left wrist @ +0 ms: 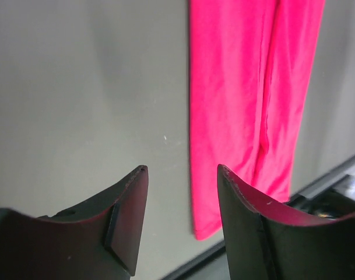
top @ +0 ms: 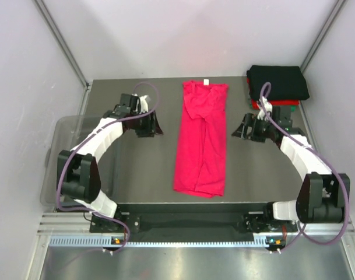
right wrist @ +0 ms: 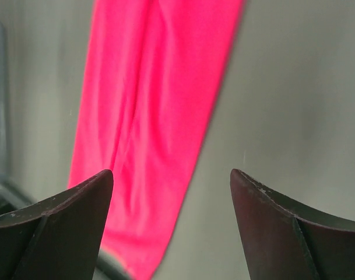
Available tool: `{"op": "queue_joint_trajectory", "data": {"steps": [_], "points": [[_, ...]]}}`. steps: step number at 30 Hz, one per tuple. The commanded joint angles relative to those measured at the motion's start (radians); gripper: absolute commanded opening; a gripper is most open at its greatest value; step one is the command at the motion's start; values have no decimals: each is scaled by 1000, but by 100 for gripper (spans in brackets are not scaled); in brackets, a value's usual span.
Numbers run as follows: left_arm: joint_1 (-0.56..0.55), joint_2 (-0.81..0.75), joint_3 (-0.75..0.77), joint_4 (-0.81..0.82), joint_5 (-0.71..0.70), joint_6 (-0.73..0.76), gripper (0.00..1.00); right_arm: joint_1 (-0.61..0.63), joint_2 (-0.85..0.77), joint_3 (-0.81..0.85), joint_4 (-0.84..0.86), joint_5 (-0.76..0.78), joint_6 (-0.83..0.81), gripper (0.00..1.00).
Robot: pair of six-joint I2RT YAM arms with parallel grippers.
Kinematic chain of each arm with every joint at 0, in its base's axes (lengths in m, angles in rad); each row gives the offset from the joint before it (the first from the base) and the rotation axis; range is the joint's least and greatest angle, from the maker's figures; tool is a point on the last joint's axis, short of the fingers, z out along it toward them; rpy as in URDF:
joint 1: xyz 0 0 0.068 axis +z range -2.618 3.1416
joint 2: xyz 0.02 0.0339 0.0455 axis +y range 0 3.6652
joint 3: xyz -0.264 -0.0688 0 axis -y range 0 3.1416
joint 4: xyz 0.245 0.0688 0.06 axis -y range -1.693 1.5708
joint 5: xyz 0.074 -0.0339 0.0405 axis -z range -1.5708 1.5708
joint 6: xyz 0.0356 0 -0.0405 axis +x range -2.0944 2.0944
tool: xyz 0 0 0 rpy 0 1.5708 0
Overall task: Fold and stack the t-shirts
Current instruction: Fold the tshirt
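Note:
The magenta-pink t-shirt (top: 201, 137) lies folded into a long narrow strip down the middle of the table, its white neck label (top: 205, 81) at the far end. It also shows in the left wrist view (left wrist: 241, 99) and the right wrist view (right wrist: 154, 111). A folded stack sits at the far right corner, a black shirt (top: 278, 83) on top, with red (top: 254, 105) and green (top: 291, 107) edges showing beneath. My left gripper (top: 157, 126) is open and empty, left of the pink shirt. My right gripper (top: 238, 129) is open and empty, right of it.
A clear plastic bin (top: 63, 157) stands on the table, at its left edge. Grey walls close the table in at the back and sides. A black rail (top: 194, 216) runs along the near edge just below the shirt's hem.

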Motion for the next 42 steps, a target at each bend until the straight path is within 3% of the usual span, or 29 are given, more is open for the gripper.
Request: {"op": "queue_joint_trajectory", "data": {"steps": [1, 7, 18, 27, 37, 42], "points": [[-4, -32, -76, 120, 118, -194, 55, -20, -94, -123, -101, -169, 112, 81], [-8, -67, -274, 199, 152, -240, 56, 41, -228, -391, -65, -177, 230, 84], [-134, -96, -472, 217, 135, -245, 53, 153, -111, -419, -124, -63, 284, 78], [-234, -12, -486, 286, 141, -254, 51, 219, -35, -431, -94, -30, 310, 68], [-311, 86, -466, 292, 171, -259, 43, 290, 31, -433, -68, -25, 322, 55], [-355, 93, -446, 286, 184, -262, 27, 317, 36, -448, -35, -48, 339, 50]]}}
